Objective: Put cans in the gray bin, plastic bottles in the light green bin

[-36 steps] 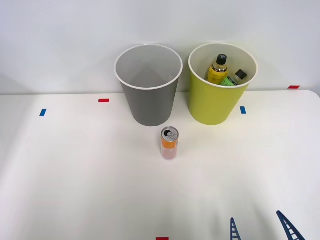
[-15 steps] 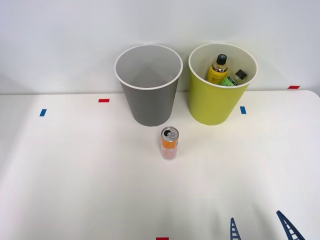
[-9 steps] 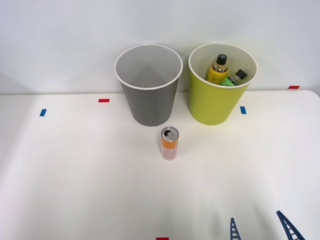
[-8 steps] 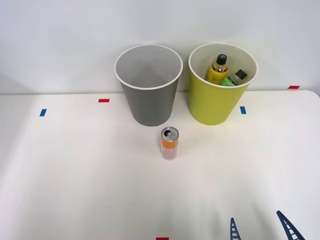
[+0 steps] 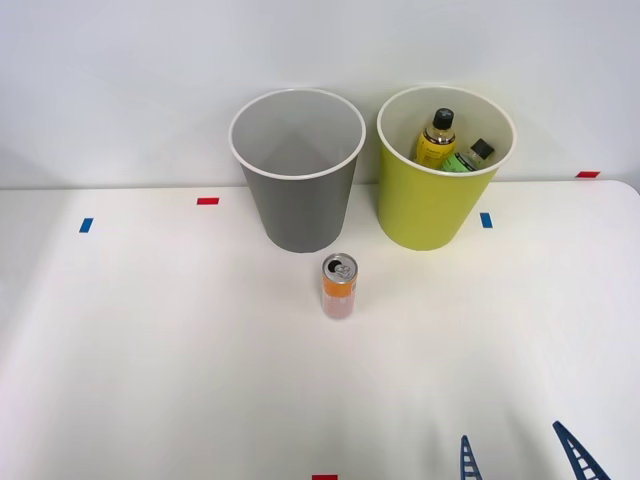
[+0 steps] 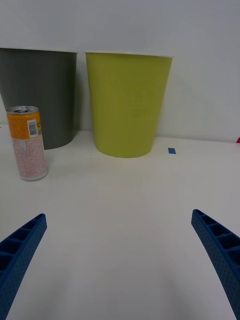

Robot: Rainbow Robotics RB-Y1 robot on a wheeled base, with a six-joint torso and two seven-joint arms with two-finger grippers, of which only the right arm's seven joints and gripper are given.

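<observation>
On table (image 5: pixel 150 350), orange can (image 5: pixel 339 286) upright before gray bin (image 5: pixel 297 170); right gripper (image 5: pixel 520 455) wide open, empty

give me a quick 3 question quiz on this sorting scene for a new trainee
1. True or false: the orange can already lies inside the gray bin.
2. Which bin holds the two plastic bottles? A) the gray bin B) the light green bin C) neither
3. Fill in: the right claw hangs with its fingers ____ and grips nothing.

Key:
1. False; the can stands upright on the table, in front of the gray bin.
2. B
3. open
</observation>
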